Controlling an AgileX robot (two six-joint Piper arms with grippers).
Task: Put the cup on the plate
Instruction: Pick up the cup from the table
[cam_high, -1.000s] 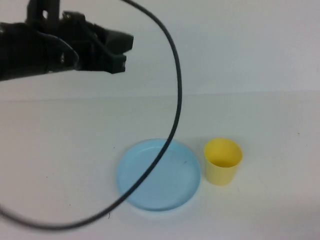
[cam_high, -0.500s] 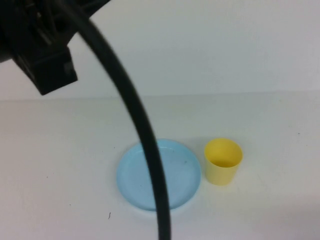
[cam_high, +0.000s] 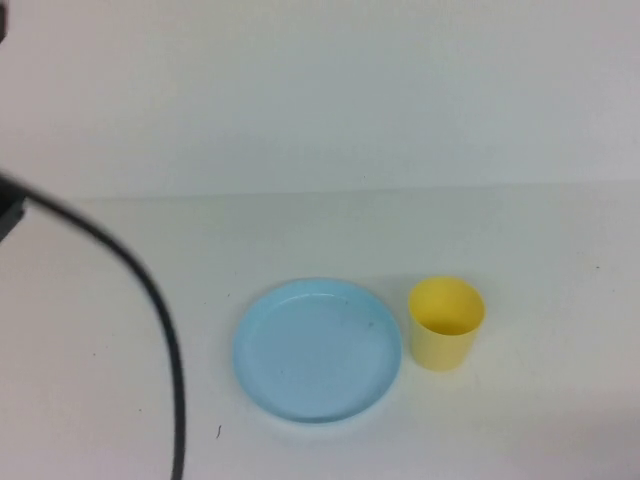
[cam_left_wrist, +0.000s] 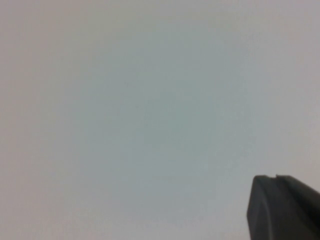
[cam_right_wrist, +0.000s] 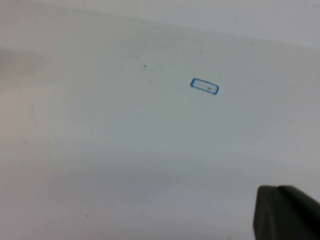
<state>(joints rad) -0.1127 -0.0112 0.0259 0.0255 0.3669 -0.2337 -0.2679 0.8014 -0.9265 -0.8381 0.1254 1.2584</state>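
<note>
Cup beside plate, both claws off to the sides

Claw positions come first. The left claw (cam_left_wrist: 282, 207) shows only as a dark fingertip at the corner of its own wrist view, facing a blank pale field; whether it is parted or closed I cannot tell, and nothing is seen in it. In the high view only a black cable (cam_high: 150, 310) curves down on the left side. The right claw (cam_right_wrist: 285, 212) is likewise a single dark tip over bare white surface (cam_right_wrist: 125, 150) with a small blue-outlined rectangle mark (cam_right_wrist: 204, 86) ahead of it; its opening cannot be told either, and it is absent from the high view.

Outward from the claws, the cup (cam_high: 446, 322) stands upright, its long axis vertical and mouth up, on the right part of the surface, so judged from its side the right claw is likely the nearer. It is smooth yellow plastic, slightly tapered and without a handle. The plate (cam_high: 318, 349), just beside the cup toward the left claw's side, is round, pale blue and glossy, with a low rim. Its face is bare, so the cup is not yet on it.
</note>
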